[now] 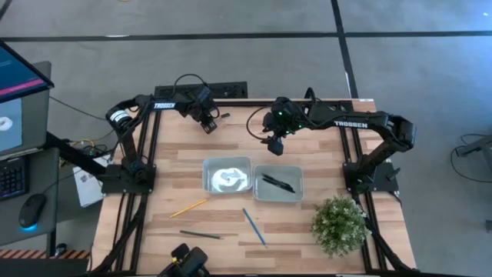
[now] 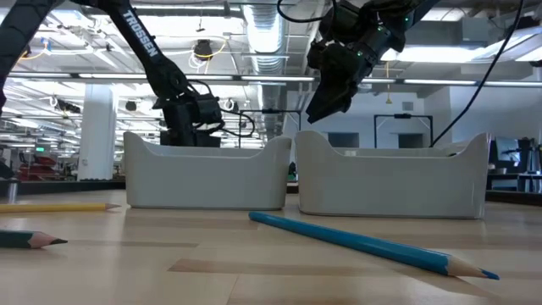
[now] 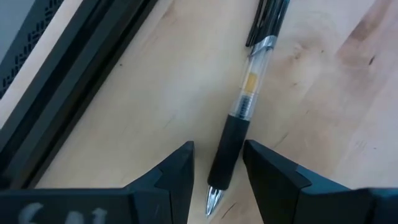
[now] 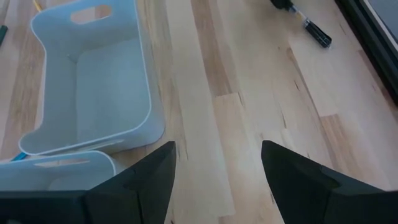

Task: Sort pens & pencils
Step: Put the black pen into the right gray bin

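Note:
A pen (image 3: 241,118) with a black grip and a clear barrel lies flat on the table near its far edge. My left gripper (image 3: 217,149) is low over it, open, pointing steeply down, with one finger on either side of the grip end; I see no touch. My right gripper (image 1: 275,148) hangs open and empty above bare table beyond the far side of the right bin (image 1: 296,194), in which black pens (image 1: 278,183) lie. The yellow pencil (image 1: 188,208), the grey-green pencil (image 1: 201,235) and the blue pencil (image 1: 254,226) lie flat on the near half of the table.
The left bin (image 1: 207,175) stands beside the right one at the table's middle. A potted plant (image 1: 338,223) stands at the near right corner. A black rail (image 3: 56,106) runs along the table's edge close to the pen.

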`<action>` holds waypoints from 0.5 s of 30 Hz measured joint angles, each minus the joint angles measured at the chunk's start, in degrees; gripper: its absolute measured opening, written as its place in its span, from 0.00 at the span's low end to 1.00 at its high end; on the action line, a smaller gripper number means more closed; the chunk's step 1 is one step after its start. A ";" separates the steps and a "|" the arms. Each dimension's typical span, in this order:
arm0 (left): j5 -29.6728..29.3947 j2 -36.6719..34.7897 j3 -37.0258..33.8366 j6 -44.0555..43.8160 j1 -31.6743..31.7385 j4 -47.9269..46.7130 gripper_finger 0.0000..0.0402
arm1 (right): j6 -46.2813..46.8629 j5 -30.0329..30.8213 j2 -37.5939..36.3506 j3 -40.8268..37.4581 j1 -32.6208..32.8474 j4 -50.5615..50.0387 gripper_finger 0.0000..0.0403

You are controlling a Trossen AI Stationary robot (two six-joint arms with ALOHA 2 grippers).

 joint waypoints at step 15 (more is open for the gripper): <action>-0.81 0.37 2.23 0.69 -0.62 -2.43 0.34 | 0.01 0.00 0.00 0.00 0.00 0.00 0.65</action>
